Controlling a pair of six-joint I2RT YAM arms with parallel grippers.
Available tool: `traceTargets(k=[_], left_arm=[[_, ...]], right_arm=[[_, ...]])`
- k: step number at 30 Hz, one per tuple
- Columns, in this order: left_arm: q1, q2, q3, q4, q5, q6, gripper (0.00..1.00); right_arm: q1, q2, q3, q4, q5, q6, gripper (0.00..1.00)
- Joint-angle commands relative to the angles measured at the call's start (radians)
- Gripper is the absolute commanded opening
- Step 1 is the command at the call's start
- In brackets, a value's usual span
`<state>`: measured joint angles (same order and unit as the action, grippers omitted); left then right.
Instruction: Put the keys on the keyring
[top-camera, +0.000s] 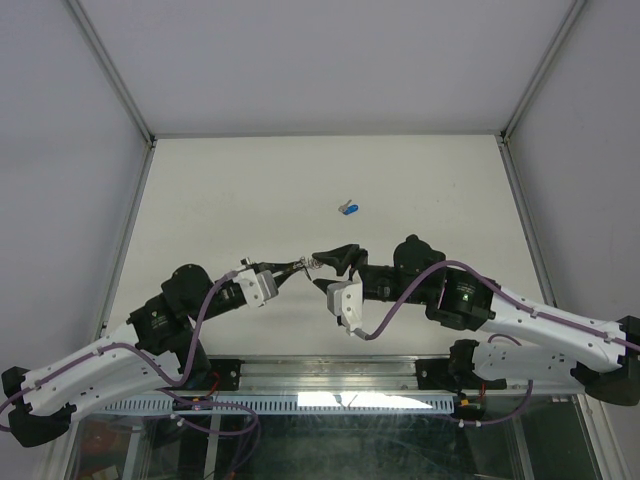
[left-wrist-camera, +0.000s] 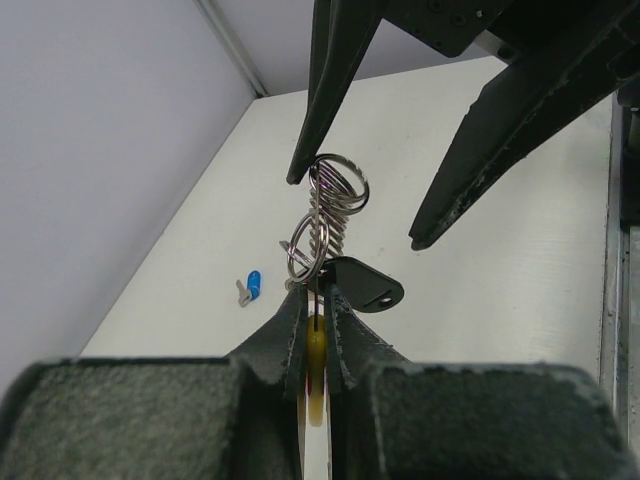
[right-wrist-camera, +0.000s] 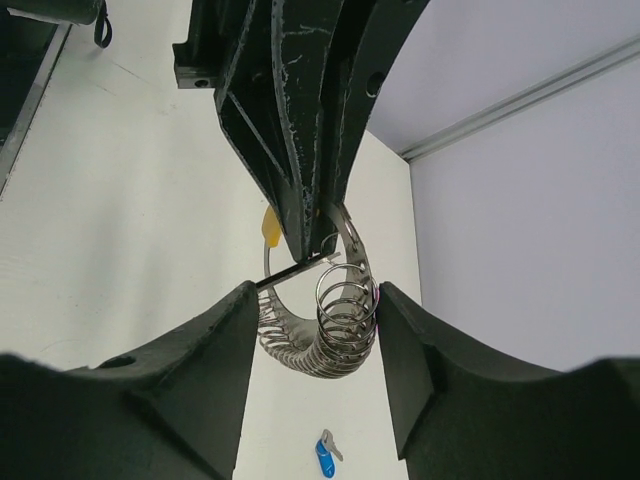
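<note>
Presently the keyring (left-wrist-camera: 322, 215) is being held off the surface (top-camera: 230, 190) by the shut left pincer (left-wrist-camera: 317, 295), presumably to steady it. The half-open right pincer (right-wrist-camera: 318, 300) is being poised astride its coils. A blue-headed key (top-camera: 349, 209) is lying well apart.

Bright, polished metal coils on the keyring (left-wrist-camera: 330, 215), plus one yellow plastic segment. Glossy blue plastic head and silver metal blade on the key (left-wrist-camera: 250, 285). Matt black, grainy plastic on the left gripper (left-wrist-camera: 318, 292). Smooth matt white tabletop (top-camera: 250, 190).
</note>
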<state>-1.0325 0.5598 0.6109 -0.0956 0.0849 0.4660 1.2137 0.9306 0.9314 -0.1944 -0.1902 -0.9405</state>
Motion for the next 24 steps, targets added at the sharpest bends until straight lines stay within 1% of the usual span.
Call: traceTargets(k=[1,4,15,24], left_arm=[[0.006,-0.005,0.055,0.035,0.017,0.019,0.00],[0.006,-0.001,0.054,0.035,0.018,0.018,0.00],[0.006,0.000,0.055,0.032,0.019,0.016,0.00],[0.006,0.003,0.054,0.032,0.017,0.015,0.00]], right_arm=[[0.006,-0.004,0.047,0.023,-0.004,0.003,0.52],[0.006,-0.004,0.044,0.039,0.000,0.006,0.49],[0.006,-0.003,0.035,0.084,-0.001,0.017,0.46],[0.007,-0.007,0.028,0.101,0.010,0.025,0.34]])
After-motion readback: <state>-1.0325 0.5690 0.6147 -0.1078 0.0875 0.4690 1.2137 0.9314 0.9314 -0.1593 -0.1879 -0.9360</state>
